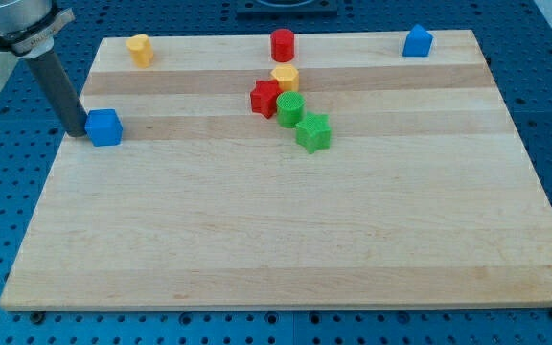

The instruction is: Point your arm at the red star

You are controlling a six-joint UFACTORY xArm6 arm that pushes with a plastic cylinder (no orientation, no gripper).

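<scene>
while the tool, a bare rod holding nothing, has its tip [74, 131] seemingly touching the blue cube [104, 126] at the desk's [257, 249] left, the red star [264, 98] sits well apart, wedged among yellow and green blocks.

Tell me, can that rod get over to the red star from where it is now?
Probably yes. My tip sits at the view's left, touching the blue block. The wood between it and the red star looks bare; I would steer round the blue block first.

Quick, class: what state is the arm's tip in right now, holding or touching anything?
My tip: holds nothing, no gripper; it stands by the blue cube, far from the red star.
</scene>
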